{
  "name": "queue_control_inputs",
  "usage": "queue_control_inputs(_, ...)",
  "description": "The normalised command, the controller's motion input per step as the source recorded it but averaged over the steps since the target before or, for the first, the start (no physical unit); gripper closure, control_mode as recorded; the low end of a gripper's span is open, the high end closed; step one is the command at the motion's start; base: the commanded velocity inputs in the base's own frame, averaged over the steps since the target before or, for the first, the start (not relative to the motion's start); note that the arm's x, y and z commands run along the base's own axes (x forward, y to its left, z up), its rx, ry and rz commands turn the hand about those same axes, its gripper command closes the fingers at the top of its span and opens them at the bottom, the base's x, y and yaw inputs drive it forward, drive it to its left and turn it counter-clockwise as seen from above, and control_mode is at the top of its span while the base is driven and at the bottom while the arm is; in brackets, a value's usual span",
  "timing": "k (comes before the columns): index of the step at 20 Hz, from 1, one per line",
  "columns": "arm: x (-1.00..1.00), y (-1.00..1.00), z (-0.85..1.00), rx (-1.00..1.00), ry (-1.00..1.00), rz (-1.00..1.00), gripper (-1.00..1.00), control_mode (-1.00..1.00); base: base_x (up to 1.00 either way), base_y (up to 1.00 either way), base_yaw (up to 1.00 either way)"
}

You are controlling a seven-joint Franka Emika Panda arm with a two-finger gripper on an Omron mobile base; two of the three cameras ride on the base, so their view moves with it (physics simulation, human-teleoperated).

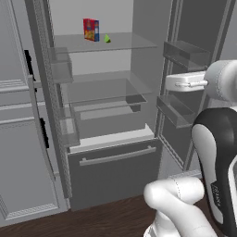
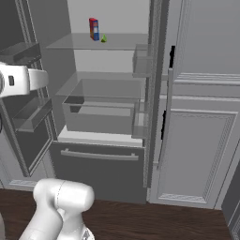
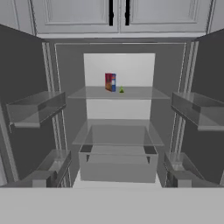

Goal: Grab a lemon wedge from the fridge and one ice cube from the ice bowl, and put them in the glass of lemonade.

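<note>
The jaws are spread wide; the finger tips show far apart in the hand view. The white hand [image 1: 185, 82] sticks out sideways in front of the open fridge [image 1: 113, 173]. It is well apart from the shelves and touches nothing.

Both fridge doors are swung wide open. There is a lot of open room between them, straight in to the shelves. Each door has clear bins [image 3: 36, 109] on its inside, and these stick out a little at both sides of the gap. The hand is just beside one such bin [image 1: 185, 54] in the left base view.

The top glass shelf [image 3: 94, 93] is flat, and its front edge is bare. Under it is another glass shelf, and below that a clear box drawer [image 3: 118, 164]. At the bottom is a dark drawer front with a long grey bar handle [image 1: 117, 156].

The lemon wedge [image 1: 107, 39] sits on the top shelf, far back. It is tiny, yellow-green and pointed at the top. It is just beside a red and yellow carton [image 1: 91, 29], which stands upright and is much taller. I cannot tell if the two touch.

Light grey cabinets [image 2: 201, 150] stand next to the fridge. The floor [image 2: 164, 222] is dark wood.
</note>
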Motion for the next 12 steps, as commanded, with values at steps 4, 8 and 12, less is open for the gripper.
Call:
queue_control_inputs(4,0.00,0.00,0.00,0.00,-0.01,0.00,-1.00,-1.00,0.00,0.00,0.00)
queue_control_inputs(8,-0.04,0.00,0.00,0.00,-0.02,0.00,-1.00,-1.00,0.00,0.00,0.00)
queue_control_inputs(12,0.00,0.00,0.00,0.00,0.00,0.00,-1.00,-1.00,0.00,0.00,0.00)
